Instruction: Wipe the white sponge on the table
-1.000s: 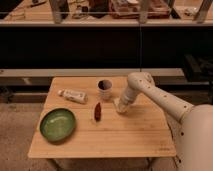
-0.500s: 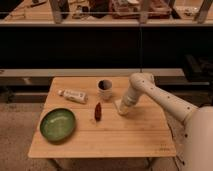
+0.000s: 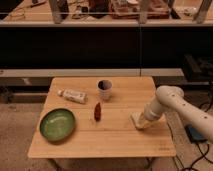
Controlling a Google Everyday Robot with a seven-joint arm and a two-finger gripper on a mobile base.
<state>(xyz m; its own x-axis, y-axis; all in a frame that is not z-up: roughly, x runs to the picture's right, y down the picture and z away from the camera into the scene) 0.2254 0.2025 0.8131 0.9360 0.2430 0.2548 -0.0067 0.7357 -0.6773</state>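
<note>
White sponge (half-hidden) under end effector

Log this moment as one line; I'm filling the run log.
phase: wiping | gripper: pressing white sponge on table, right side | untouched: cup, green bowl

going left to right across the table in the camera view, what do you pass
green bowl → white tube → small red item → cup → white sponge with the claw down on it, on the table
</note>
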